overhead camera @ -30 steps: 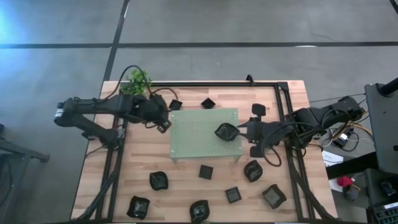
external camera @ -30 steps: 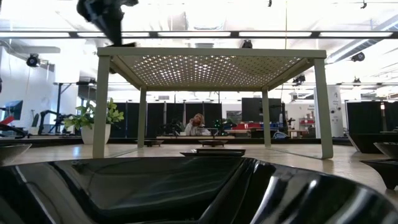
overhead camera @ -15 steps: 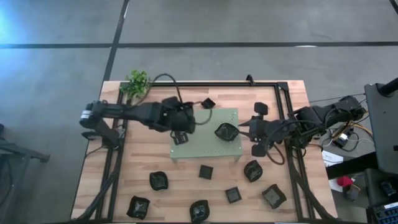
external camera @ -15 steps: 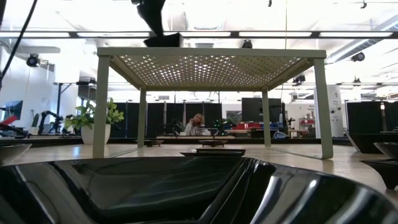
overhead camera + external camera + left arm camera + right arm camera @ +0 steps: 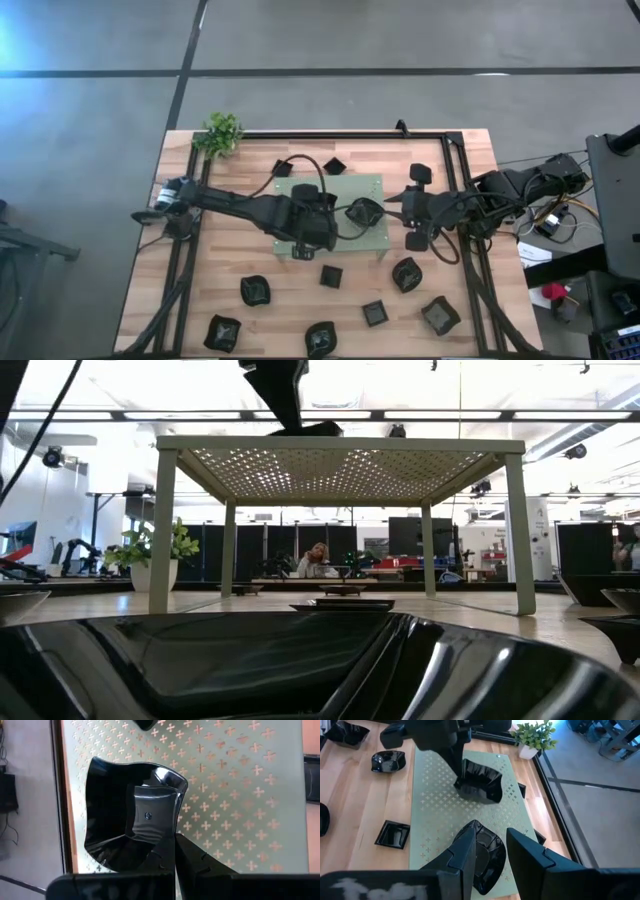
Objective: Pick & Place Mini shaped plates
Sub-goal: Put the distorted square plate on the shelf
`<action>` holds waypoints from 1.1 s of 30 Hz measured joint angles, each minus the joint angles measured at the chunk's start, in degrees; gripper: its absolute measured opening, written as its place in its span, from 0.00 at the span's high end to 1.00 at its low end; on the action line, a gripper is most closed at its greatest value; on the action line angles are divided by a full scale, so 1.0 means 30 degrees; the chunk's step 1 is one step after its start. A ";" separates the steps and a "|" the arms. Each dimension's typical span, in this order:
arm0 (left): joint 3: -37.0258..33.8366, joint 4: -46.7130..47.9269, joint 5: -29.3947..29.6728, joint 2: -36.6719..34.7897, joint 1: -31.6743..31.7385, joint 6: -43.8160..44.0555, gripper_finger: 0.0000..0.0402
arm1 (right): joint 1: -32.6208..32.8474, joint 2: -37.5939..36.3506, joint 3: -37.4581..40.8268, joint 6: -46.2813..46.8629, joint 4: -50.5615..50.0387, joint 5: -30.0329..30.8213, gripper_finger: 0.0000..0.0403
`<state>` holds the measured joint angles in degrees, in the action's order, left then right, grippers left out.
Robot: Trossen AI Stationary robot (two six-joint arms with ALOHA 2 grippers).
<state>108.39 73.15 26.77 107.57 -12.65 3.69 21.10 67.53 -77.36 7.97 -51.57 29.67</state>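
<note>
Now, left claw: it is clamping a black plate by the rim, fingers together on the wall, and is hanging over the mat near its middle.
Carried plate: it is sitting directly under the left claw and above the mat; whether it is touching the mat I cannot tell.
Key relation: the free mat surface is lying straight below the carried plate, so the drop looks like a short descent.
Second plate: it is resting on the mat toward its right edge, just beside the carried one.
Right claw: fingers apart, empty, it is waiting at the mat's right edge with the second plate just ahead of its tips.
Other plates: they are lying scattered over the bench, in front of the mat and behind it.
</note>
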 joint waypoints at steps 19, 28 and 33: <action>0.0040 -0.0840 -0.0630 0.0277 0.0010 0.0128 1.00 | 0.0000 0.0002 0.0123 0.0000 0.0006 -0.0007 0.74; 0.0040 -0.0885 -0.0629 0.0277 0.0003 0.0128 1.00 | 0.0000 0.0007 0.0152 -0.0007 0.0000 -0.0008 0.74; 0.0032 -0.0969 -0.0622 0.0277 0.0005 0.0113 1.00 | 0.0000 0.0007 0.0179 -0.0007 0.0000 -0.0015 0.74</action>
<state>108.49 70.24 24.91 108.40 -12.64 4.03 21.10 67.55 -76.82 7.94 -51.57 29.63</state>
